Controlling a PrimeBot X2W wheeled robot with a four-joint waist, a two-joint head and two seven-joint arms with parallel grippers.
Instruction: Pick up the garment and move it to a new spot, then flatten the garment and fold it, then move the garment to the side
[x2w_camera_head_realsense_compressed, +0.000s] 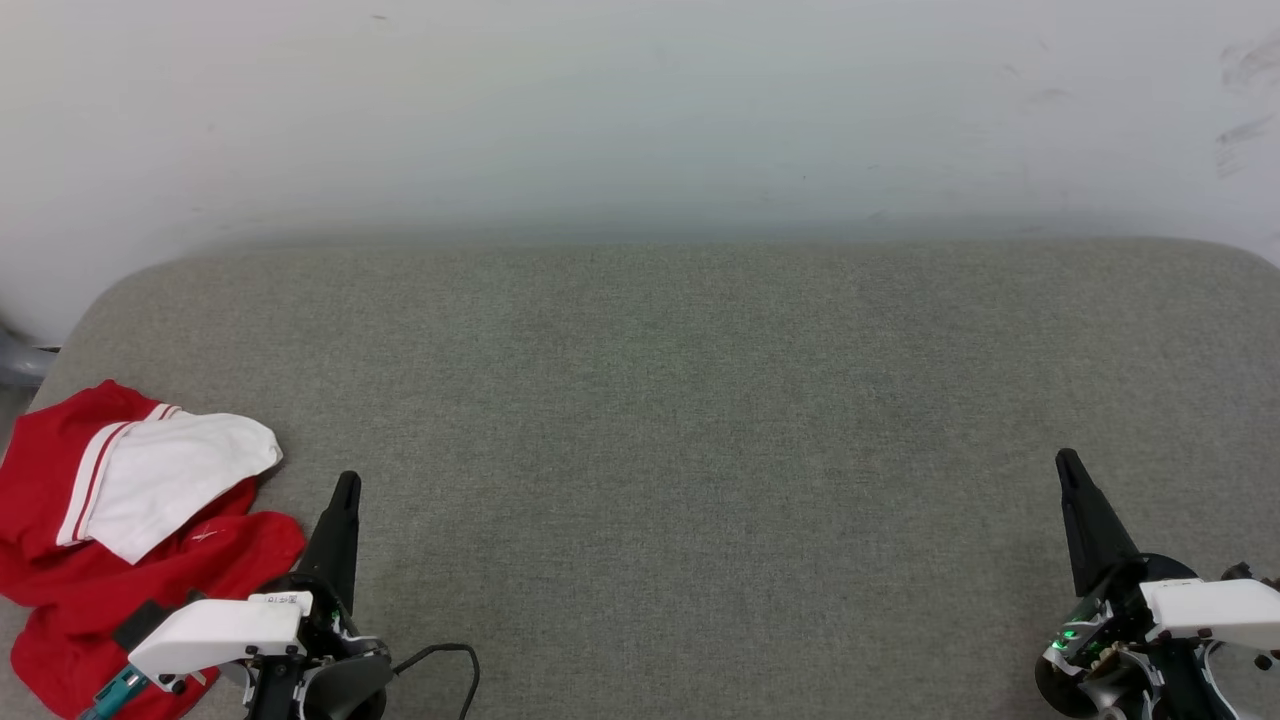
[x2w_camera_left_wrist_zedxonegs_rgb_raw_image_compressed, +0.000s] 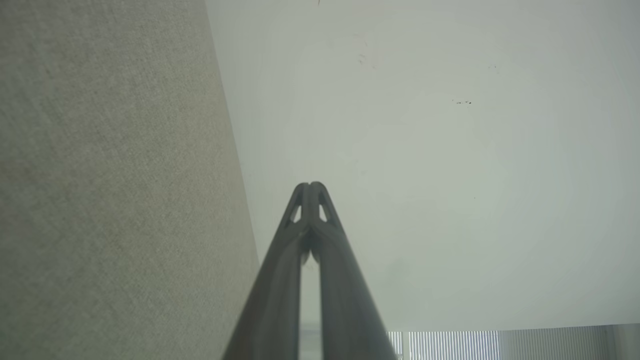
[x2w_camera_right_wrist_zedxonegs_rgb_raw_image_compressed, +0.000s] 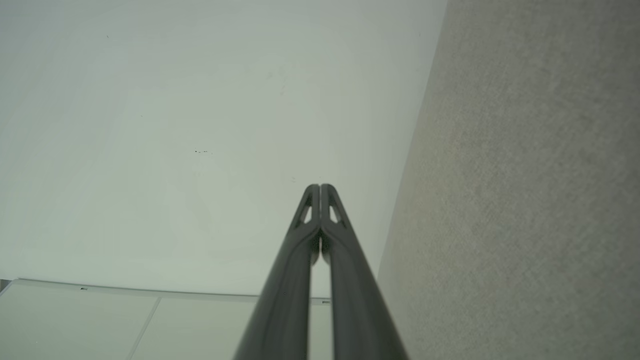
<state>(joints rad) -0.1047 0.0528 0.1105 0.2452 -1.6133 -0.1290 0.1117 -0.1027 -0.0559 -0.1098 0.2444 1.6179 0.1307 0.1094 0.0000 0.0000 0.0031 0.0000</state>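
At the pad's (x2w_camera_head_realsense_compressed: 640, 400) near-left corner the shirt (x2w_camera_head_realsense_compressed: 70, 585) lies crumpled, white sleeve (x2w_camera_head_realsense_compressed: 170, 480) flopped over the red, just beside the L gripper (x2w_camera_head_realsense_compressed: 347, 487); the R gripper (x2w_camera_head_realsense_compressed: 1066, 462) is well apart. Both grippers have fingers pressed together, holding nothing. Jersey looks soft, light and prob. limp, so pinch a raised fold or the sleeve hem, not the flat body.

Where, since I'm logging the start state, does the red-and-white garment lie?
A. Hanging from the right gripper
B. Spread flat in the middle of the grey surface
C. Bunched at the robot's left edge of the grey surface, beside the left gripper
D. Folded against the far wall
C: the garment lies crumpled at the left edge of the grey surface, close beside the left gripper, whose fingers are shut on nothing.
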